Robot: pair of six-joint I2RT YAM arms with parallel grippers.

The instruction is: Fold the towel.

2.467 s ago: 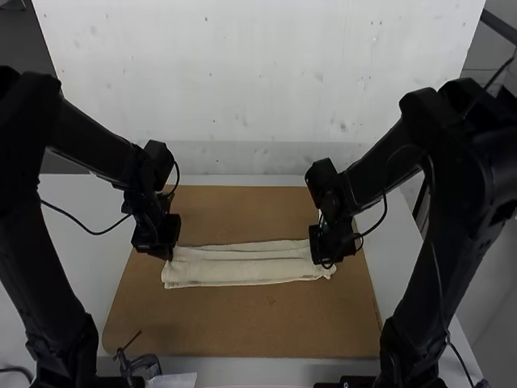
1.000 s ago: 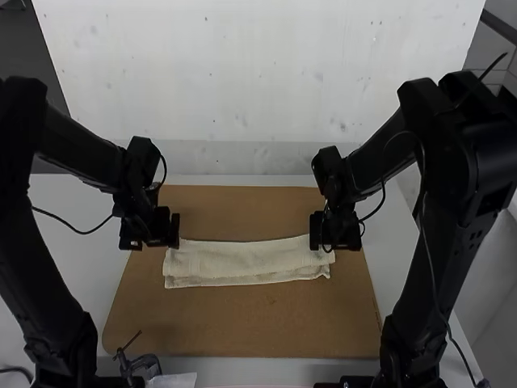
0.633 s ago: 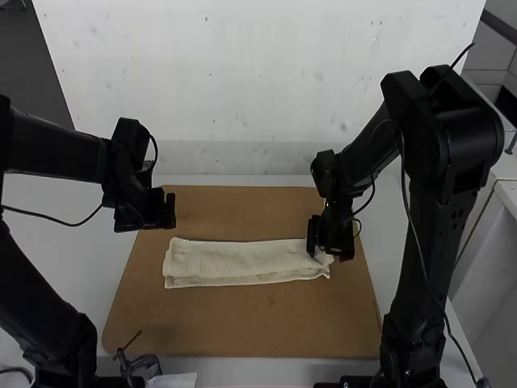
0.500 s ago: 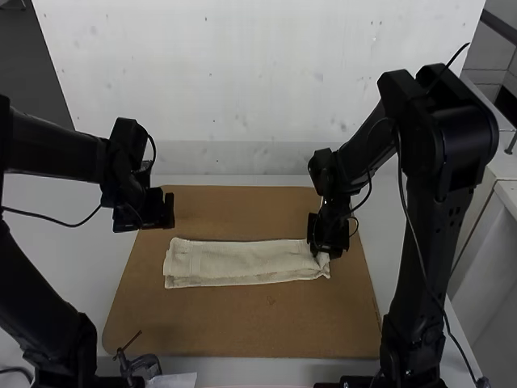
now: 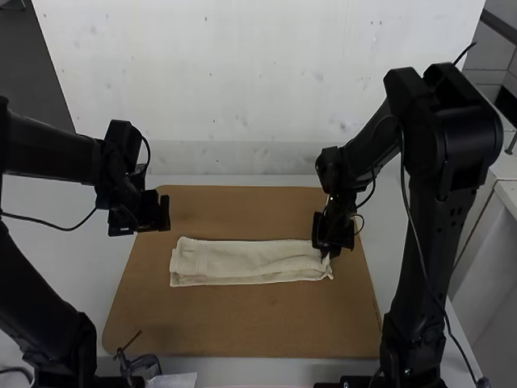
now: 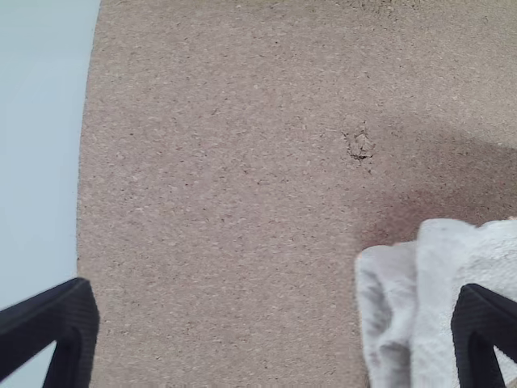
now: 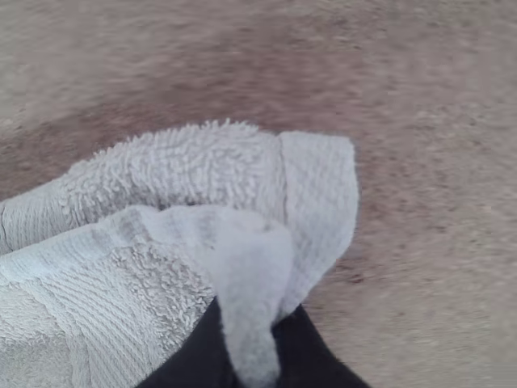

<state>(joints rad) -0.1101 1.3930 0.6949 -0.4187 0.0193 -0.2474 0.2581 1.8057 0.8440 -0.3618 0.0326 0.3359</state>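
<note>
The cream towel (image 5: 246,262) lies as a long folded strip across the brown board, layered along its length. At its right end my right gripper (image 5: 329,247) is down on the cloth; in the right wrist view the right gripper (image 7: 250,343) is shut on a pinched bit of the towel (image 7: 186,170) near its end. My left gripper (image 5: 166,217) hangs beyond the towel's left end, not touching it. In the left wrist view the left gripper (image 6: 275,323) is wide open, and the towel's end (image 6: 444,299) lies beneath, near one finger.
The brown board (image 5: 242,323) lies on the white table (image 5: 73,242). A small dark clamp (image 5: 141,364) is at the table's near left edge, with a pale sheet (image 5: 174,380) beside it. A white wall (image 5: 258,89) stands behind.
The left gripper has let go of the towel's left end and moved up and left. The right gripper has closed on the right end, and the towel has shifted slightly right.
</note>
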